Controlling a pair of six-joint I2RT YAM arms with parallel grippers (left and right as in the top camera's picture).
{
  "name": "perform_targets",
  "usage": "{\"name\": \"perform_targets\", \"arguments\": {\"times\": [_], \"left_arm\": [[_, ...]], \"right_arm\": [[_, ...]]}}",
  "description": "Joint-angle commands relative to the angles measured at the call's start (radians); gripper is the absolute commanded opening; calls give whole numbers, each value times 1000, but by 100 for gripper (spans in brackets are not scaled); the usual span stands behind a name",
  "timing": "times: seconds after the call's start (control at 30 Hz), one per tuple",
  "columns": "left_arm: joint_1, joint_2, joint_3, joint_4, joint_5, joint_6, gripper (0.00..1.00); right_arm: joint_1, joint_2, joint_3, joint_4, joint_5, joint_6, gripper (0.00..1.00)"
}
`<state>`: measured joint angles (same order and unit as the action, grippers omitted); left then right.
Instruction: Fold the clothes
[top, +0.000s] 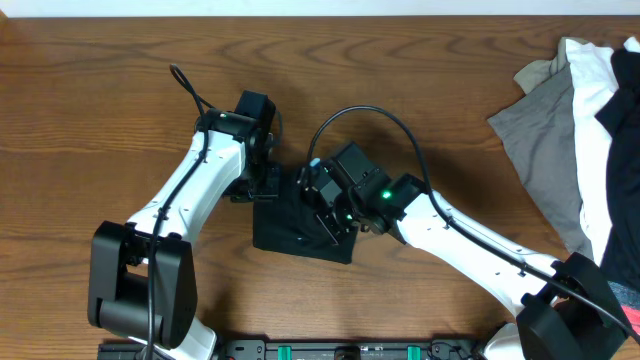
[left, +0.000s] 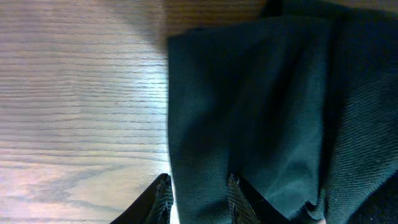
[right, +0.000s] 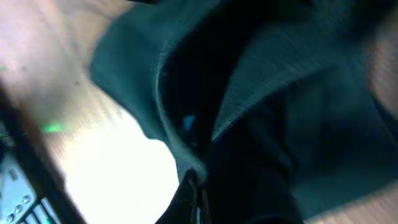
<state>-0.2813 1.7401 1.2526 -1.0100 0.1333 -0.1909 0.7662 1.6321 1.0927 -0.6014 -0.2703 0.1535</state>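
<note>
Black garment lies folded small at centre of counter, between both arms. Left end effector partly open, fingers astride garment's edge: one over wood, one over cloth. Right end effector closed, pinching fold of garment's hem. Grey-and-white clothes pile well apart, at counter's right edge.

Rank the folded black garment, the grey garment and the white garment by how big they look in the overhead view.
1. The grey garment: it shows the largest area.
2-3. The folded black garment and the white garment: too close to rank, since both are partly covered.
</note>
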Motion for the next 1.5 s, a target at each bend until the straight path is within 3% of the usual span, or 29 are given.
{"name": "perform_targets", "arguments": {"times": [0.0, 0.33, 0.53, 0.9, 0.97, 1.07, 1.1, 1.47], "left_arm": [[-1, 5, -8, 10, 43, -14, 32], [-32, 5, -141, 201, 42, -14, 33], [-32, 5, -173, 223, 42, -13, 33], [-32, 5, -174, 215, 42, -14, 33], [-32, 5, -174, 208, 42, -13, 33], [-32, 5, -174, 204, 42, -13, 33], [-32, 5, -174, 204, 42, -13, 33], [-32, 5, -174, 200, 42, -14, 33]], "right_arm": [[-45, 2, 4, -46, 133, 122, 1], [-120, 3, 4, -222, 240, 213, 2], [-117, 3, 4, -224, 237, 212, 15], [-118, 2, 4, -202, 282, 206, 9], [-118, 2, 4, -185, 239, 161, 17], [-120, 2, 5, -156, 245, 136, 38], [-124, 2, 5, -139, 244, 135, 40], [-199, 6, 5, -12, 205, 76, 34]]}}
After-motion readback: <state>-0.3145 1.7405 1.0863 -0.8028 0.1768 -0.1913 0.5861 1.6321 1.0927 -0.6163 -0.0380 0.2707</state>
